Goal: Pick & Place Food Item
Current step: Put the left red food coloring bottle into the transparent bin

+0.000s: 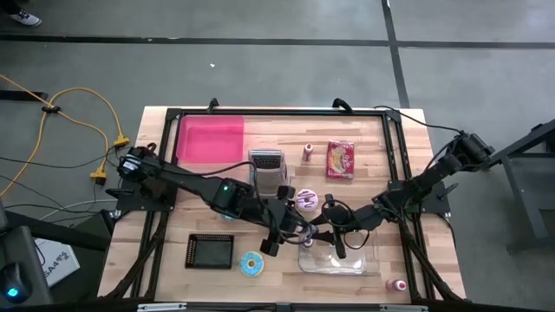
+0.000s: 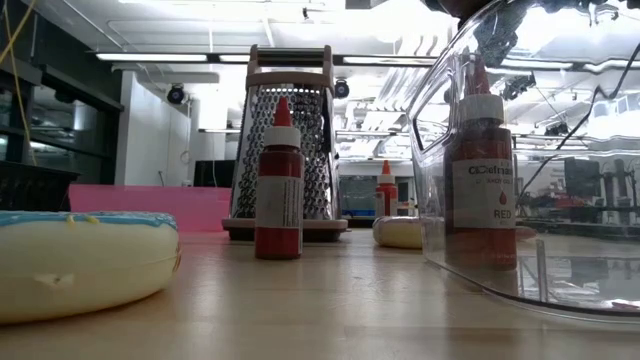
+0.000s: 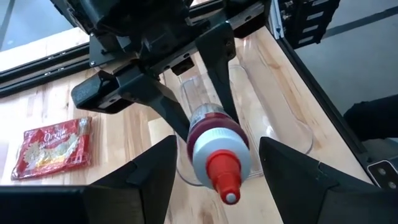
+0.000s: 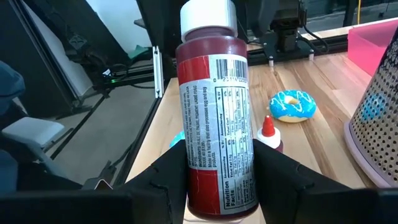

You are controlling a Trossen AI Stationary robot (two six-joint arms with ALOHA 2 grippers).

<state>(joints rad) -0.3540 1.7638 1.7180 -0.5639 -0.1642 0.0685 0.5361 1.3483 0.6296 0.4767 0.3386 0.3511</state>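
We see the right gripper (image 1: 323, 232) clamped around one red sauce bottle (image 4: 214, 118), holding it in the air over the clear plastic container (image 1: 364, 260) near the table's front edge. The left gripper (image 1: 289, 227) sits right at the bottle's capped end, fingers spread wide on either side of the cap, not gripping it.

Count on the table (image 1: 408, 182): three more small red bottles (one (image 1: 307, 152) by the grater, one (image 1: 398, 284) at the front right corner, one only clear in the low view (image 2: 279, 180)), two donuts, purple-and-white-frosted (image 1: 307, 200) and blue-frosted (image 1: 251, 264), one box grater (image 1: 268, 170), one red snack packet (image 1: 341, 159), one pink tray (image 1: 211, 139), one black tray (image 1: 211, 250).
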